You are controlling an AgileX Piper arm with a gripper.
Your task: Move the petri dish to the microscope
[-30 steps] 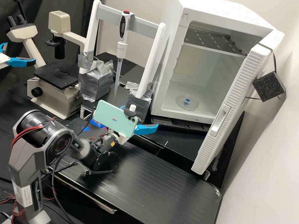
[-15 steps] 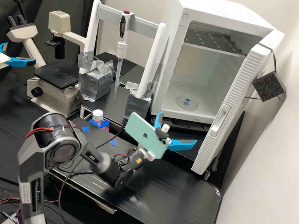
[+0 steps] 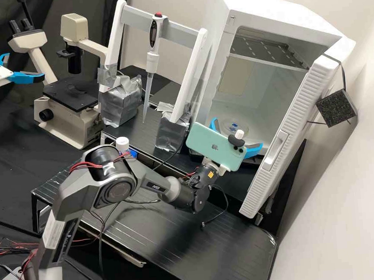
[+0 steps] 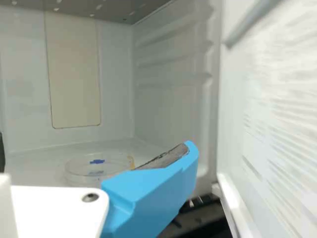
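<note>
Facing the white cabinet [image 3: 250, 18]: we have the gripper [image 3: 237, 131] at the open mouth, its blue fingers [image 3: 252, 151] spread apart and gripping nothing.
Petri dish [image 3: 234, 124]: it lies flat on the cabinet's floor, blue marks on it, ahead of our fingers and not yet held.
Step in hand: we judge this to be the approach for the grasp, early in the task.
Door [image 3: 297, 120]: it stands open beside us; swinging wide on the way in or out, we could knock it.
Phone [image 3: 213, 145]: mounted on our wrist, it adds bulk, so it might catch the cabinet's front edge if we go in at a poor angle.
Dish rim: low and clear, it looks slippery; if we come in too high we may close over it, and if off centre, one finger could shove it deeper.
Pipette [image 3: 151, 61]: it hangs in its rack [image 3: 197, 70] between us and the microscope [image 3: 67, 123]; too low a carry could strike it.
Stage [image 3: 73, 99]: flat and dark beneath the lens column [image 3: 73, 60], it leaves little headroom, so a tilted dish could bump the column or land askew.
</note>
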